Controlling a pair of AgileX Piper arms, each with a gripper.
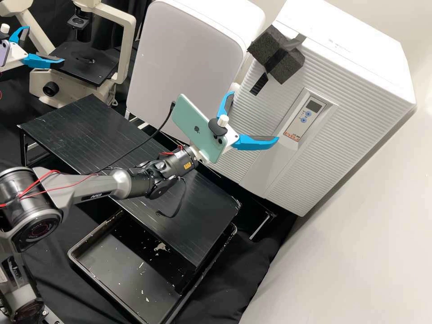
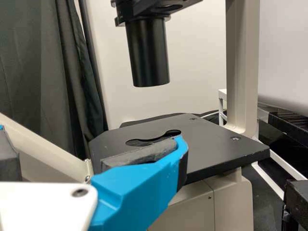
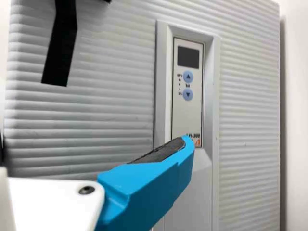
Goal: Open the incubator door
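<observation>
Facing ribbed incubator door (image 1: 310, 180), right gripper (image 1: 254, 116), curved fingers (image 1: 254, 142) spread

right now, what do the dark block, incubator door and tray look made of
Block: matt dark foam, apparently, by its coarse, pitted surface.
Door: satin white, evenly ribbed; moulded plastic or painted metal, I can't tell which.
Tray: probably black plastic, fairly glossy, from its reflections and rounded rim.
</observation>
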